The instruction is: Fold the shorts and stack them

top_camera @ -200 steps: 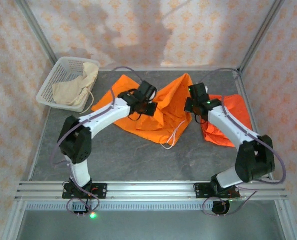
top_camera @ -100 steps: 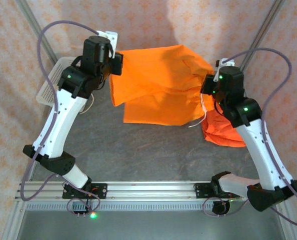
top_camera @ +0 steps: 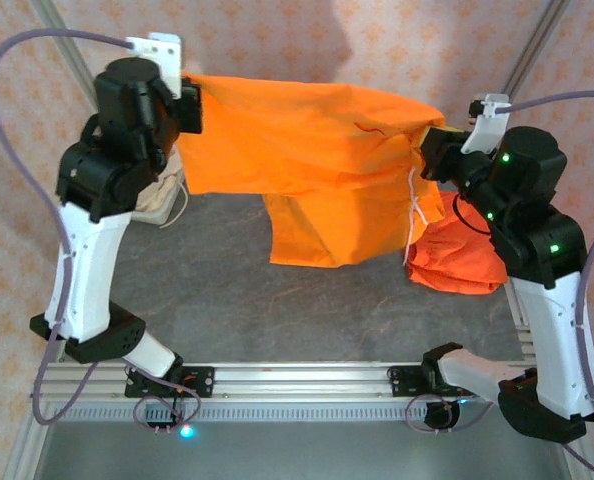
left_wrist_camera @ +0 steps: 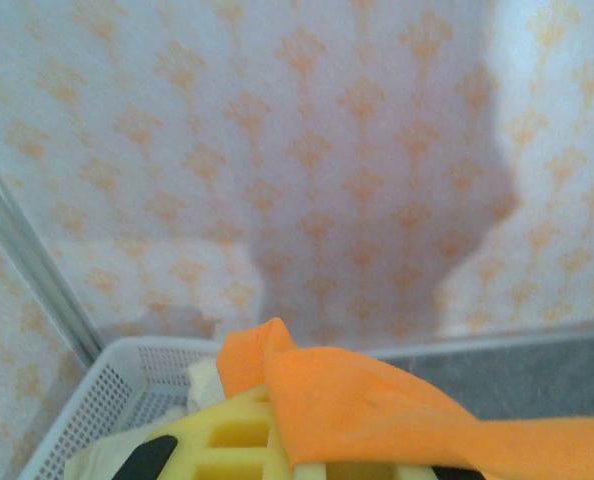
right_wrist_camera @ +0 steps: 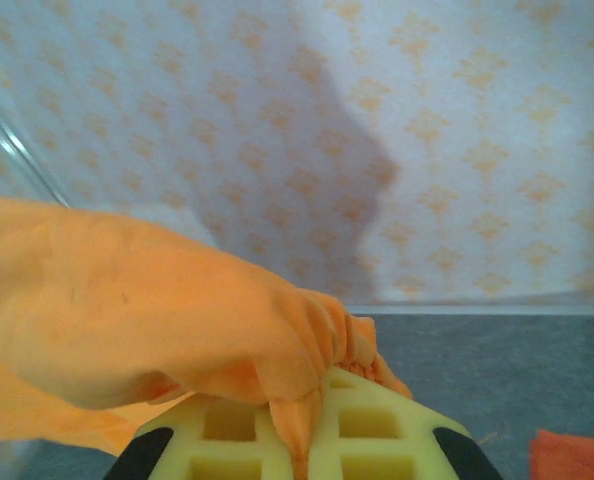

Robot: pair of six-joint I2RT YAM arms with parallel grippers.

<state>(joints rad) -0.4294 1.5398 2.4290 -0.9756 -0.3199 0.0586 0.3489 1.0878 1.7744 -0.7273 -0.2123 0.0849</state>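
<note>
A bright orange pair of shorts (top_camera: 307, 160) hangs stretched in the air between my two raised arms, one leg drooping toward the table. My left gripper (top_camera: 189, 100) is shut on its left end, and the cloth (left_wrist_camera: 377, 410) drapes over my yellow fingers (left_wrist_camera: 227, 440). My right gripper (top_camera: 429, 155) is shut on the gathered waistband end (right_wrist_camera: 307, 380), pinched between the yellow fingers (right_wrist_camera: 377, 430). A second orange pair (top_camera: 457, 255) lies crumpled on the table at the right. The cream-beige shorts (top_camera: 157, 195) sit in the basket, mostly hidden behind my left arm.
A white mesh basket (left_wrist_camera: 97, 400) stands at the back left corner. The grey table (top_camera: 237, 300) is walled by patterned panels with metal posts. A white drawstring (top_camera: 414, 215) dangles from the held shorts.
Both arms have risen and spread apart, lifting the orange shorts off the table and stretching them out wide in the air.
</note>
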